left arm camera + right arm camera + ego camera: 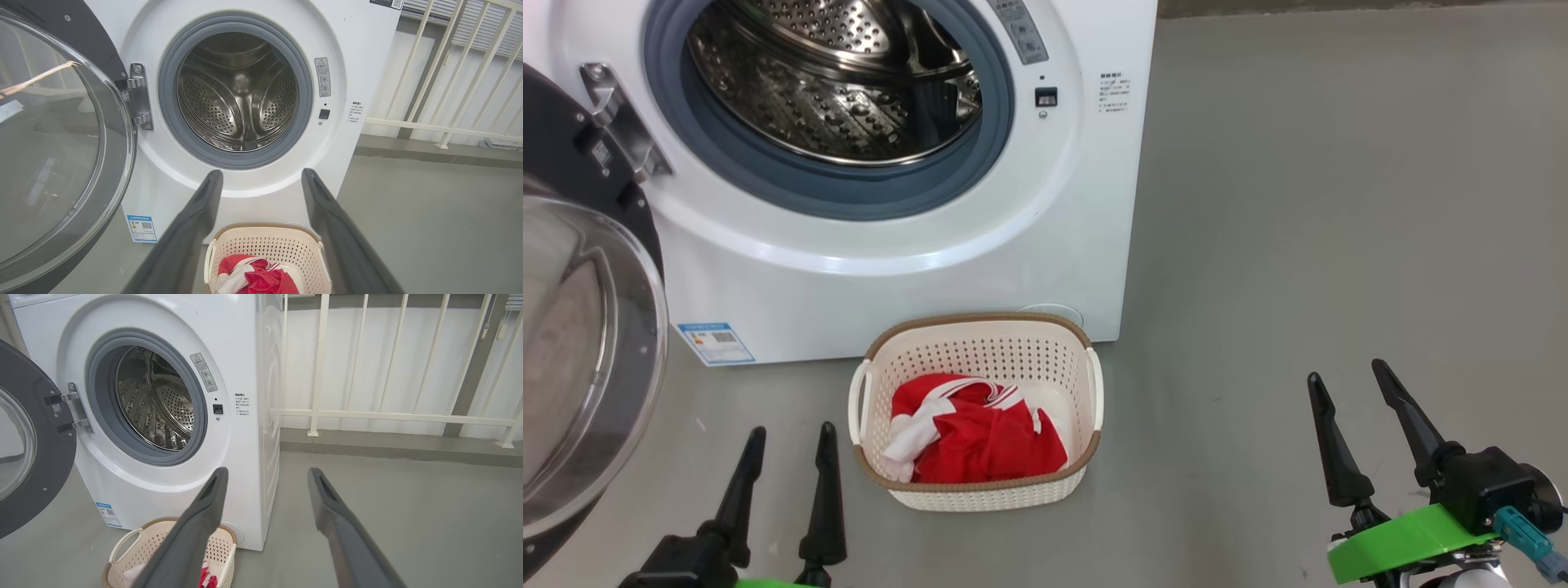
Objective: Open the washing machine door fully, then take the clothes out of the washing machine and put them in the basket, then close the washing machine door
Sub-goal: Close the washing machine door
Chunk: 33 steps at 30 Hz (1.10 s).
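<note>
Both left claw [794, 429] and right claw [1347, 371] are spread, empty. We think the door [580, 351] feels heavy; push its black rim [57, 457].

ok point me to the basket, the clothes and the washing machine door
the basket [988, 355]: head view, on its perforated back wall
the clothes [996, 445]: head view, on the red fabric mid-pile
the washing machine door [53, 143]: left wrist view, on its clear glass centre
</note>
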Tool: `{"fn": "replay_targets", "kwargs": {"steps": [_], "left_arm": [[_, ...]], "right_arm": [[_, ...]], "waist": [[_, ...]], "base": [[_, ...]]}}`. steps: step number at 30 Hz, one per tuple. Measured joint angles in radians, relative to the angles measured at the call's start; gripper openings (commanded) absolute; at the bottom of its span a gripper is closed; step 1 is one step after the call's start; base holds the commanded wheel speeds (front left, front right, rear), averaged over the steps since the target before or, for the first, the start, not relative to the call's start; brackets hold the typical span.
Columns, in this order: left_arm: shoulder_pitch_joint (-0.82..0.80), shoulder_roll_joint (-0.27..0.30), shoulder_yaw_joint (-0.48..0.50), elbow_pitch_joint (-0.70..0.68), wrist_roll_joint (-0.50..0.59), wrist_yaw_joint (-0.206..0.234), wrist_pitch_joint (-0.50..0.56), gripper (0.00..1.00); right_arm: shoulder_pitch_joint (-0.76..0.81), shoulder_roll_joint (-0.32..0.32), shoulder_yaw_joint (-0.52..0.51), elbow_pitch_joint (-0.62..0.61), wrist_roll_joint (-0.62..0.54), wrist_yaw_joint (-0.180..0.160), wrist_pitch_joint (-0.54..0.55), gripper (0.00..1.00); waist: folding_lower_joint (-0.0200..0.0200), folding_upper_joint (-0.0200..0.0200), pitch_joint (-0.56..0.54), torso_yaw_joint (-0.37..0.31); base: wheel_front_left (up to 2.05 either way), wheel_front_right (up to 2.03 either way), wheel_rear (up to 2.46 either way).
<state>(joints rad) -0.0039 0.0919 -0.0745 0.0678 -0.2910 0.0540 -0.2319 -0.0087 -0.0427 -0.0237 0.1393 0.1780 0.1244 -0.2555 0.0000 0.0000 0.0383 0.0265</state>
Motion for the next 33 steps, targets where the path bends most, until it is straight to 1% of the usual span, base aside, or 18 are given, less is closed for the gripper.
{"fn": "replay_targets", "kwargs": {"steps": [12, 16, 25, 33], "left_arm": [[0.000, 0.004, -0.004, -0.006, 0.002, 0.018, -0.003, 1.00], [-0.001, 0.007, -0.007, -0.005, 0.017, 0.030, -0.003, 1.00], [-0.001, 0.014, -0.002, -0.015, 0.021, 0.062, -0.003, 1.00], [0.000, 0.013, -0.001, -0.032, 0.022, 0.079, -0.003, 1.00]], "right_arm": [[-0.001, 0.000, 0.001, 0.000, 0.005, 0.000, 0.000, 1.00], [-0.001, 0.000, 0.001, 0.000, 0.006, 0.000, 0.000, 1.00], [-0.001, 0.000, 0.001, 0.002, -0.003, 0.000, 0.000, 1.00], [-0.002, 0.000, 0.013, 0.005, -0.005, 0.000, 0.000, 1.00]], "waist": [[0.0000, 0.0000, 0.010, 0.022], [0.0000, 0.0000, 0.013, 0.038], [0.0000, 0.0000, 0.011, 0.102], [0.0000, 0.0000, 0.002, 0.182]], "base": [[-0.03, 0.03, 0.00], [0.00, 0.00, 0.00], [0.00, 0.00, 0.00], [0.00, 0.00, 0.00]]}}
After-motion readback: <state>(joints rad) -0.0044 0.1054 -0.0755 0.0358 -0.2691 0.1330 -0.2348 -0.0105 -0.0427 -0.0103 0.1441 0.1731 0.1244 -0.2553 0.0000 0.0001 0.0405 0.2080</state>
